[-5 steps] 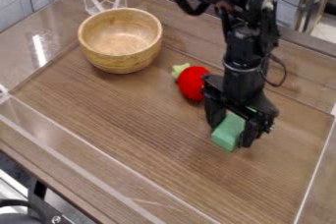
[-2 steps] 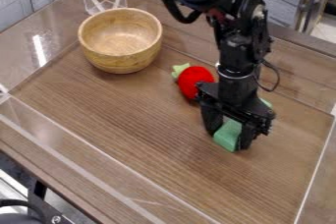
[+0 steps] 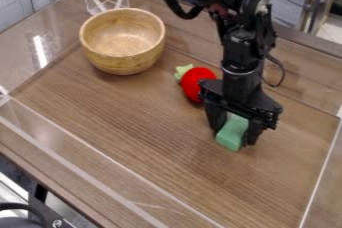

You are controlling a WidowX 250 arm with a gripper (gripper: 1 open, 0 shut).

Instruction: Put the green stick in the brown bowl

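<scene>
The green stick (image 3: 235, 133), a small light-green block, lies on the wooden table right of centre. My gripper (image 3: 239, 128) points straight down over it. Its black fingers (image 3: 215, 118) stand on either side of the stick with the tips near the tabletop. The jaws look spread and open around the stick, and it rests on the table. The brown bowl (image 3: 123, 40), round and pale inside, stands at the back left with nothing in it, well apart from the gripper.
A red round fruit with a green stem (image 3: 195, 80) lies just behind and left of the gripper. Clear plastic walls (image 3: 27, 122) run along the table's left and front edges. The dark arm (image 3: 227, 2) reaches in from the top.
The wrist has rolled a little about its vertical line and the arm's upper part has shifted left. The green stick stays on the table between the fingers.
</scene>
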